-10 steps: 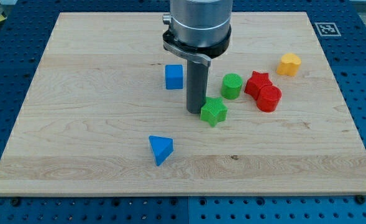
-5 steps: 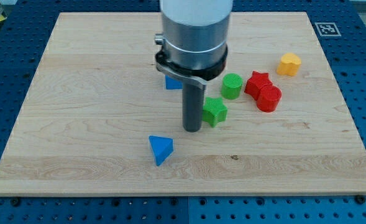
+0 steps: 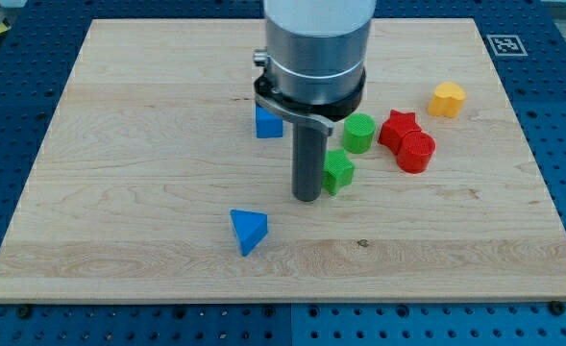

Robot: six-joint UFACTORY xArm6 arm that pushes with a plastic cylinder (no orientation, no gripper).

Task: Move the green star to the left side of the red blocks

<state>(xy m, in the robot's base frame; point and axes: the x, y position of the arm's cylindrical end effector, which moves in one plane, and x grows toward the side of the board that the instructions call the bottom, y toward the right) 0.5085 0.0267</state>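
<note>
The green star [image 3: 339, 172] lies near the board's middle, partly hidden behind my rod. My tip [image 3: 307, 198] rests on the board just left of the star and slightly below it, touching or nearly touching it. The red star [image 3: 398, 127] and the red cylinder [image 3: 417, 152] sit together to the star's right. A green cylinder [image 3: 359, 133] stands between the green star and the red blocks, just above the star.
A blue cube [image 3: 266, 123] sits at the view's top left of my rod, partly hidden by the arm. A blue triangular block [image 3: 248, 231] lies lower left. A yellow block [image 3: 447, 98] sits at the upper right. The wooden board [image 3: 119, 192] has a marker at its top right corner.
My tip moved down past the green star's left side, then shifted right toward it. The star has barely shifted, at most slightly right.
</note>
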